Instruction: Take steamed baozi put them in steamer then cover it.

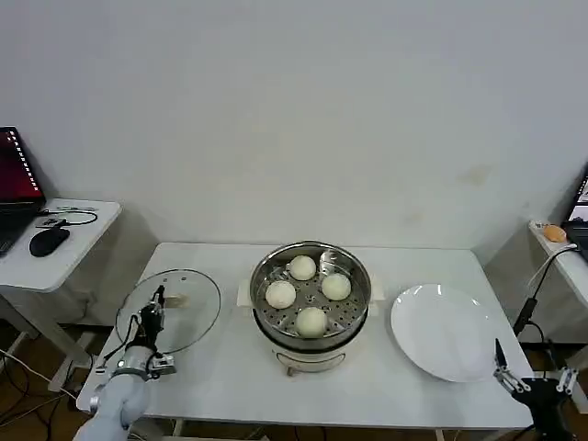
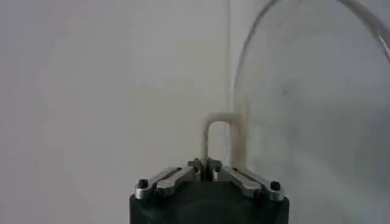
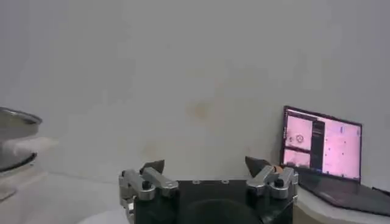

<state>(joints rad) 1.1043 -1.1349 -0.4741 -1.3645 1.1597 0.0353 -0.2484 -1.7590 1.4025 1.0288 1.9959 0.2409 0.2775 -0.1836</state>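
The left gripper is at the near left corner of the worktop, pinched tight on the cream handle of the cover. The left wrist view shows the fingers drawn together at the base of that handle, with the clear glass of the cover standing up just beyond them. In the head view the cover is tilted, lifted off the worktop, and the gripper sits at its left half.

To the right of that gripper, well apart from it, stands the steamer in the middle of the worktop, open on top. Four steamed baozi lie on its perforated tray: one at the back, one on the left, one on the right and one at the front, each apart from the others.

Farther right lies a white plate, just beside the steamer and bare.

The right gripper hangs off the near right corner of the worktop, beyond the plate's edge, holding nothing. The right wrist view shows that gripper with its fingers spread wide, and the steamer's rim far off to one side of it.
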